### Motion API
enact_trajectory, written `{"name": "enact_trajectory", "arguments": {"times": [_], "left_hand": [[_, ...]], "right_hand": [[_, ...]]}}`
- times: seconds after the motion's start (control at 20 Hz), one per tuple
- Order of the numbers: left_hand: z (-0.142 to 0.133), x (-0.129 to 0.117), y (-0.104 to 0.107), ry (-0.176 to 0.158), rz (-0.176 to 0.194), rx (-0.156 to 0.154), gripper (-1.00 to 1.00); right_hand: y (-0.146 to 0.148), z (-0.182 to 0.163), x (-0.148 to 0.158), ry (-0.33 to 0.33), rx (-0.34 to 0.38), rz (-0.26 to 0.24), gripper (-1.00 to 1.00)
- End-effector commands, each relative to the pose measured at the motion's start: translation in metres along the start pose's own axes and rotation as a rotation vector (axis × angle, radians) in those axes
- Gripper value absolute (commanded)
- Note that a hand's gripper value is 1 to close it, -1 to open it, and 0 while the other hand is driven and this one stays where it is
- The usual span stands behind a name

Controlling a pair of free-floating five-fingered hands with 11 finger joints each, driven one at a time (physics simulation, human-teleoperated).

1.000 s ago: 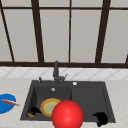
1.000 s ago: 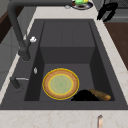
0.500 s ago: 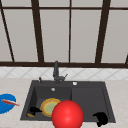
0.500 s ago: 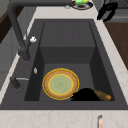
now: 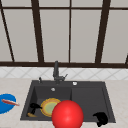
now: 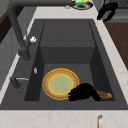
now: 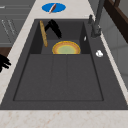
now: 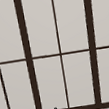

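My left hand (image 5: 33,106) hangs low in the sink's left basin, fingers straight and pointing down. It shows beside the yellow plate (image 5: 48,106) and close to a wooden stick (image 7: 43,33) that leans near the basin's front left corner. In the left side view this hand (image 6: 83,91) covers part of the stick and touches the plate's (image 6: 60,83) rim. In the right side view the hand (image 7: 53,27) stands a little apart from the stick. My right hand (image 5: 101,118) floats open at the sink's front right corner, holding nothing.
A red ball (image 5: 67,115) hides the sink's (image 5: 87,97) front edge. The black tap (image 5: 56,71) stands behind the basin. A blue plate (image 7: 53,7) with a red-handled tool lies on the left counter. A dish with green and yellow items (image 6: 80,3) sits on the right counter.
My left hand has shifted slightly toward the yellow plate inside the basin. The right hand has not moved.
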Motion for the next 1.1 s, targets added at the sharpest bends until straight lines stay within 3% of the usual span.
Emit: {"name": "enact_trajectory", "arguments": {"times": [0.0,0.05,0.2,0.5,0.85,1.05], "left_hand": [[-0.003,0.005,0.023,-0.002,0.003,-0.013,-1.0],[-0.008,0.001,0.028,0.016,0.007,-0.015,-1.0],[-0.014,0.005,0.044,0.026,0.016,-0.019,-1.0],[-0.007,0.018,0.078,0.004,0.054,0.003,-1.0],[0.001,0.052,0.103,0.02,0.006,-0.017,-1.0],[-0.004,0.077,0.115,0.039,0.023,-0.03,-1.0]], "right_hand": [[0.0,0.0,0.0,0.0,0.0,0.0,0.0],[0.0,0.0,0.0,0.0,0.0,0.0,0.0],[0.0,0.0,0.0,0.0,0.0,0.0,0.0],[0.0,0.0,0.0,0.0,0.0,0.0,0.0],[0.0,0.0,0.0,0.0,0.0,0.0,0.0],[0.0,0.0,0.0,0.0,0.0,0.0,0.0]]}}
